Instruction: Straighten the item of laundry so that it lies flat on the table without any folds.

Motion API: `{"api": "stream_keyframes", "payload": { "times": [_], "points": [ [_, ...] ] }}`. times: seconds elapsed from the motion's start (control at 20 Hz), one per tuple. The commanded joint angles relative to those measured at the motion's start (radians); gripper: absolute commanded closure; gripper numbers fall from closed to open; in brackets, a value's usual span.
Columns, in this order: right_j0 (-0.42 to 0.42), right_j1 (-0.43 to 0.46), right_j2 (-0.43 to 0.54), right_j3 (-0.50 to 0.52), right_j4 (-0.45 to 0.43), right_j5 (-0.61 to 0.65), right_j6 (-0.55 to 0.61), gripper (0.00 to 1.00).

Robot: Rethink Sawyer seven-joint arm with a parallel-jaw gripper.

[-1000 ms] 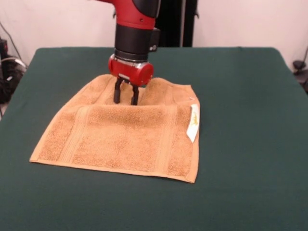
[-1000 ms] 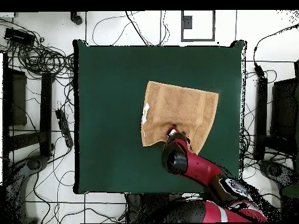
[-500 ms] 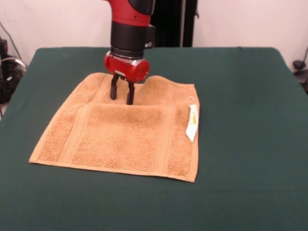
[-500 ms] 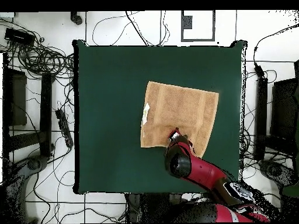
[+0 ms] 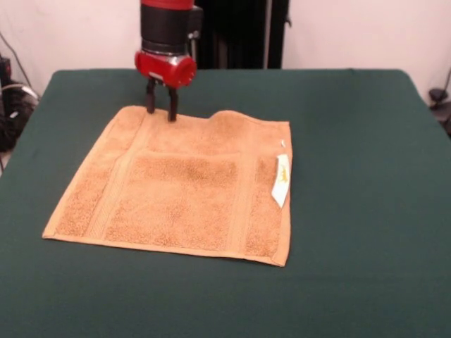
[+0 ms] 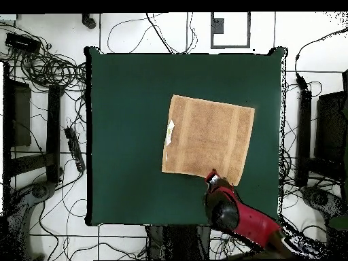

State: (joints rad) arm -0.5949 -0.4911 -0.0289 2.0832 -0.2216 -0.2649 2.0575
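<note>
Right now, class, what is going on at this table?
A red and black robot arm is spreading an orange-tan towel on the green table. Its gripper stands at the towel's far edge, fingers slightly apart and pointing down at the cloth. The towel lies nearly flat, with a slight ripple along the far edge and its white label showing at one side.

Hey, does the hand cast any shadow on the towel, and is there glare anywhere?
Front view: soft, even light, only a faint shadow under the hand at the towel's far edge; no glare on the table. Overhead view: the hand is in view, no glare either.
</note>
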Motion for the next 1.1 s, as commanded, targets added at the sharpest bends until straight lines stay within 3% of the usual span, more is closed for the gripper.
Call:
{"api": "stream_keyframes", "payload": {
  "times": [0.05, 0.3, 0.45, 0.7, 1.1],
  "points": [
    [-0.134, -0.026, 0.055, 0.058, -0.169, 0.156, -0.028, 0.00],
    [-0.248, -0.058, 0.042, -0.025, -0.313, 0.197, -0.082, 0.00],
    [-0.248, -0.085, 0.056, -0.038, -0.345, 0.187, -0.038, 0.00],
    [-0.162, -0.073, 0.057, -0.058, -0.298, 0.159, 0.054, 0.00],
    [-0.053, -0.102, 0.097, -0.103, -0.152, 0.277, 0.107, 0.00]
  ]
}}
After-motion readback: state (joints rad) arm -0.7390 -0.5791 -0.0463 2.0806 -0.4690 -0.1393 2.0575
